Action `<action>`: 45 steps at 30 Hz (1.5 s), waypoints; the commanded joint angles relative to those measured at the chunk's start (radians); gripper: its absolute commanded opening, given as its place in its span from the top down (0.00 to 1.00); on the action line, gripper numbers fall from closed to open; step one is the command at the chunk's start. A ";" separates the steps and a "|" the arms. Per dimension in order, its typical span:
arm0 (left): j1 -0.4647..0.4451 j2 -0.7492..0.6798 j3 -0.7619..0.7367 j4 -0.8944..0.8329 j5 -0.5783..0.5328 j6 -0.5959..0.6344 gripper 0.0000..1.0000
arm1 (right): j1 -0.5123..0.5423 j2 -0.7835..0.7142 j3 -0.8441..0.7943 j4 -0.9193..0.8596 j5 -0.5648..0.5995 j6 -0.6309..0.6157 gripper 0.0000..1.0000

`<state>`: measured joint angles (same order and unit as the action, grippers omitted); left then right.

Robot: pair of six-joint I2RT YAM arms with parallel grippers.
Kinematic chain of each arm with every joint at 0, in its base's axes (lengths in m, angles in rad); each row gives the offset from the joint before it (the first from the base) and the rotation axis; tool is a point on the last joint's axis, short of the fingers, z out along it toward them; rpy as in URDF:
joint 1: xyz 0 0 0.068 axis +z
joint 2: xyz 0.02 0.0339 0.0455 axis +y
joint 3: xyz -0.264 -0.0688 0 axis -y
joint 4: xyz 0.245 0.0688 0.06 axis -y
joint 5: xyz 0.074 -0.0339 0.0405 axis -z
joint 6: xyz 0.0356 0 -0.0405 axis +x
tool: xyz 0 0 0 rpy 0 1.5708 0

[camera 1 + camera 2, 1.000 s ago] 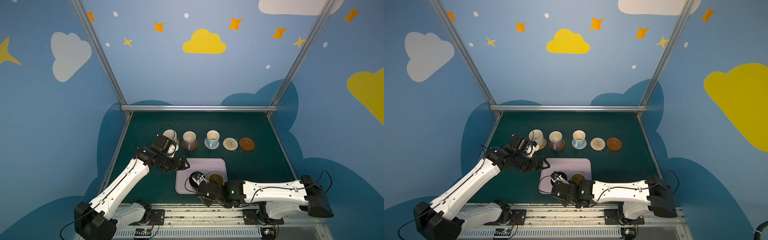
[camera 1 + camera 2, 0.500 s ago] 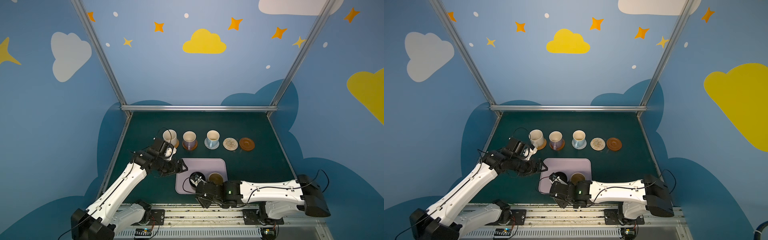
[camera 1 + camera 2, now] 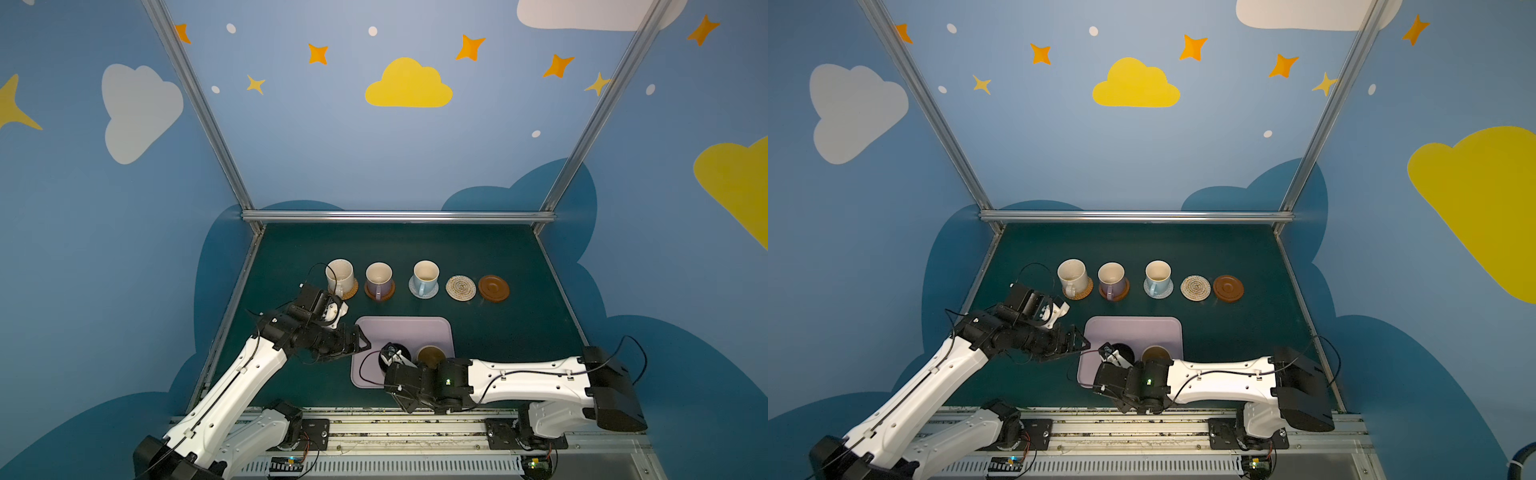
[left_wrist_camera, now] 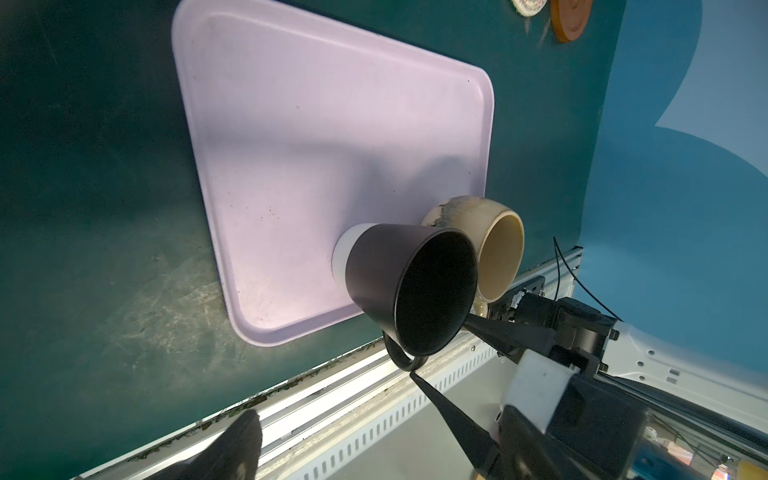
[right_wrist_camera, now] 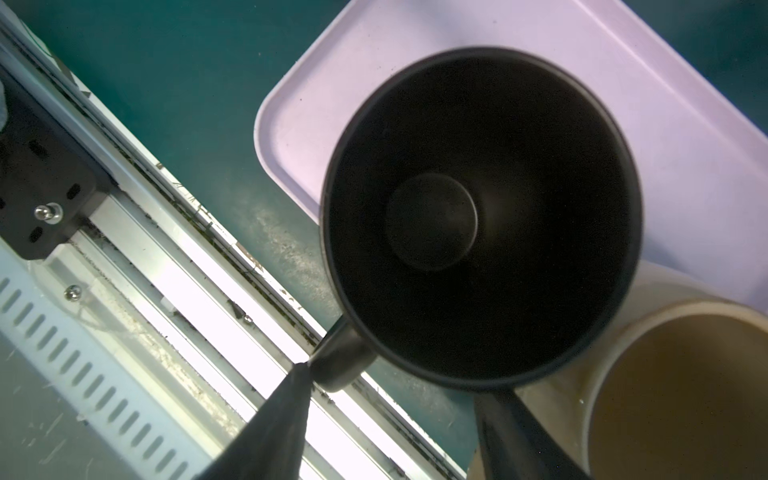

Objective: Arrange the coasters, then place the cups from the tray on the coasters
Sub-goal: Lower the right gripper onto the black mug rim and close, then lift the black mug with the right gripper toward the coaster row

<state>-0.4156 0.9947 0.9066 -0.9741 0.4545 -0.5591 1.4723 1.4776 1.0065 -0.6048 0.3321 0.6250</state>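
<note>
Nearest, at the front edge of the tray (image 5: 685,104), the right gripper (image 5: 395,380) stands spread. One fingertip touches the handle (image 5: 345,365) of the black mug (image 5: 478,216), and the other sits between that mug and the mustard-tan mug (image 5: 673,395) just beside it. I judge it should centre the handle between its fingers before closing, then lift straight up to avoid knocking the neighbour. The left gripper (image 3: 360,341), spread and empty, hovers by the tray's left edge. Beyond, the beige woven coaster (image 3: 460,287) and a brown wooden coaster (image 3: 493,287) lie bare.
</note>
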 commanded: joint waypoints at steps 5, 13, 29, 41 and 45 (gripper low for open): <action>0.019 -0.039 -0.028 -0.001 0.003 -0.013 0.11 | -0.042 0.027 0.026 -0.026 0.004 0.020 0.48; 0.019 -0.049 -0.051 0.041 0.013 -0.042 0.11 | -0.083 0.034 0.025 0.018 -0.040 -0.002 0.56; 0.018 -0.059 -0.126 0.170 -0.002 -0.093 0.12 | -0.142 0.110 0.093 0.011 -0.024 0.018 0.60; 0.019 -0.043 -0.112 0.222 -0.027 -0.107 0.12 | -0.151 0.116 0.117 0.055 -0.014 -0.017 1.00; 0.019 -0.049 -0.108 0.255 -0.041 -0.109 0.12 | -0.153 0.113 0.131 0.059 0.004 -0.036 1.00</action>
<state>-0.4007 0.9508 0.7826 -0.7517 0.4271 -0.6628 1.3235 1.5909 1.0954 -0.5793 0.2985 0.6132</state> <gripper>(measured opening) 0.881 0.171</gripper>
